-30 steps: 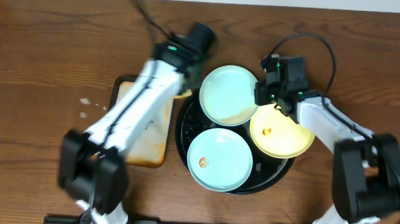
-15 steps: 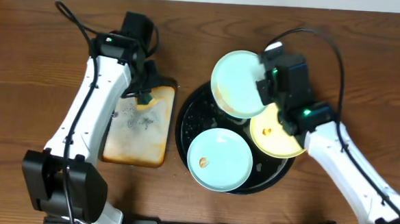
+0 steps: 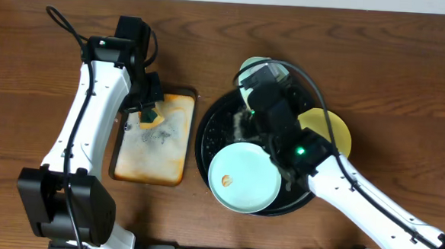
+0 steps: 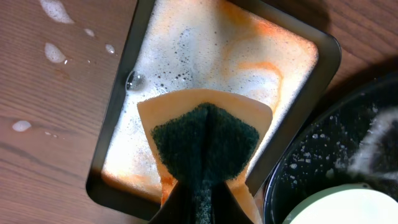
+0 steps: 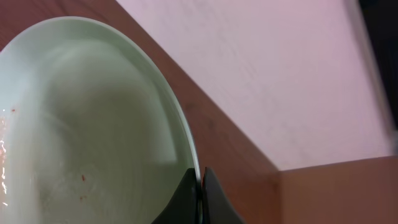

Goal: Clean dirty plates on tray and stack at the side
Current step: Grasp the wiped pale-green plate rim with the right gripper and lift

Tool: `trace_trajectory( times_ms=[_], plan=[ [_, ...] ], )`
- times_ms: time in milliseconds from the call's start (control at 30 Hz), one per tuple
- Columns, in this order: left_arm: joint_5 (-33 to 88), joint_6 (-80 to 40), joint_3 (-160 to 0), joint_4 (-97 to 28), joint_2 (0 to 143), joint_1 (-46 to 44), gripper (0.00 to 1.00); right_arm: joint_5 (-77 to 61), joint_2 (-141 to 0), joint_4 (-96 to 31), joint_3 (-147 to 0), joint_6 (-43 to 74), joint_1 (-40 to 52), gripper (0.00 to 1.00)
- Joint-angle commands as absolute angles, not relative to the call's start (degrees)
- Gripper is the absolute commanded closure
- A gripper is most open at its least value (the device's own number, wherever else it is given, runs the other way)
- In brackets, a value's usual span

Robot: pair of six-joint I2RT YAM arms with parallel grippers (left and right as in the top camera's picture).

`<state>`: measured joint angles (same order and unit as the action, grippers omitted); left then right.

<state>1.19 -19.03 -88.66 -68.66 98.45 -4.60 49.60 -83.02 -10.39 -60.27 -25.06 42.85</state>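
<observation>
Right wrist view: the right gripper (image 5: 199, 182) has its jaws clenched on the rim of a mint-green plate (image 5: 81, 124), holding it lifted and tilted, probably to offer its face for scrubbing. The left gripper (image 4: 204, 200) clamps a folded sponge (image 4: 205, 140) above the foamy rectangular tray (image 4: 328, 59), likely loading suds. Overhead, the right arm hides most of the held plate, which hangs over the far edge of the round black tray (image 3: 209, 139), and also part of the yellow plate (image 3: 337, 130). Another mint plate (image 3: 244, 179), orange-smeared, lies in that tray.
</observation>
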Motion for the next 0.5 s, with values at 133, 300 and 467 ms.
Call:
trace_trajectory(
  times_ms=[133,300,467],
  plan=[
    [1.02,-17.12,-88.44,-69.01,97.93,-4.40,0.93,57.21,-82.50,-10.02,-60.66,-32.38,46.00,0.99],
    [0.89,-16.93,-88.44,-69.23,97.93,-4.40,0.93,57.21,-82.50,-10.04,-60.66,-36.60,47.53,0.99],
    [0.89,-16.93,-88.44,-69.23,97.93,-4.40,0.92,57.21,-82.50,-10.04,-60.66,-39.53,48.21,0.99]
  ],
)
